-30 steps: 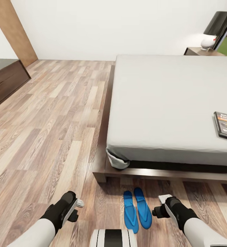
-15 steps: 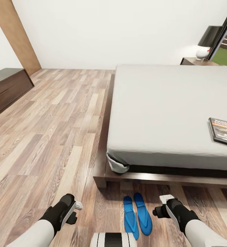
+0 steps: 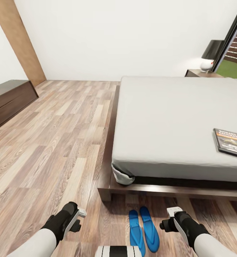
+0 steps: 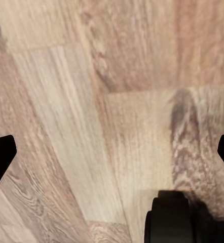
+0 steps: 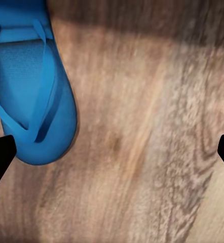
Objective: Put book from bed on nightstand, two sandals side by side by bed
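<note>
1. Over the last second the whole head view has shifted, so the camera moved: the book (image 3: 230,142) now sits fully in frame near the bed's (image 3: 168,117) right side.
2. The two sandals (image 3: 143,228) lie side by side on the floor at the bed's near end; that part looks done.
3. Left pincer (image 3: 79,218) and right pincer (image 3: 170,218) are both spread and empty; the book lies well beyond the right one.

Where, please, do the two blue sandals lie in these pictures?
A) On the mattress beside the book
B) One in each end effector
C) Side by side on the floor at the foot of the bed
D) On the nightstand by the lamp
C: the sandals lie side by side on the wood floor, just before the bed frame.
</note>
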### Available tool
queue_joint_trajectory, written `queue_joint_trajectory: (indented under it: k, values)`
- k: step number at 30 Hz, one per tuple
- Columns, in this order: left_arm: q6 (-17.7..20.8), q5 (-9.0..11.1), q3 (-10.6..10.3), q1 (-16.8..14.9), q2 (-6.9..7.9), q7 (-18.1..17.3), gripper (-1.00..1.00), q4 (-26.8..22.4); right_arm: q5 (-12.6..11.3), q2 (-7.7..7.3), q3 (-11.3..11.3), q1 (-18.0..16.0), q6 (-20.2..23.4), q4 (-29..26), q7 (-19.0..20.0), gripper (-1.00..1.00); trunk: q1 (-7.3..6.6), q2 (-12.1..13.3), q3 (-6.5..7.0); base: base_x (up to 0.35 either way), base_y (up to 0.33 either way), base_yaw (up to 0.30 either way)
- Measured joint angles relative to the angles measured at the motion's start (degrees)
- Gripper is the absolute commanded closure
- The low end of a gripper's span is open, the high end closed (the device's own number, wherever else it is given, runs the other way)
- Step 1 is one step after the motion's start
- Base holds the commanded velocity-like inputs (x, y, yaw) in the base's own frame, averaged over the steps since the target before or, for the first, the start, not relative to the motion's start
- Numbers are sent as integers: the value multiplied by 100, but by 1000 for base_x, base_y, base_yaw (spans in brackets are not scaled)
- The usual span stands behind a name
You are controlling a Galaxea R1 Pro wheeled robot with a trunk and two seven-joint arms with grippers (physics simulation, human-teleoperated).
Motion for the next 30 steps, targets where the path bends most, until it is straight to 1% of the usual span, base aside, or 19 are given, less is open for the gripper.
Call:
queue_joint_trajectory:
  k: [5,11,17,24,30]
  values:
    - [-129,12,2,0,0,-16,-100,11,5,4,4,14,-3,7,0,-100,-13,7,111,0,0,0]
    - [-189,26,3,0,0,-24,-100,16,4,10,6,21,-8,9,0,-100,-29,16,244,0,0,0]
    - [-232,23,3,0,0,-26,-100,18,3,11,7,54,-11,9,0,-100,-160,256,352,0,0,0]
    - [-442,-5,3,1,0,-34,-100,29,0,1,4,92,-26,9,0,-100,-314,536,477,0,0,0]
    - [-552,0,4,1,0,-33,-100,110,-8,7,4,125,-190,14,0,-100,-446,777,585,0,0,0]
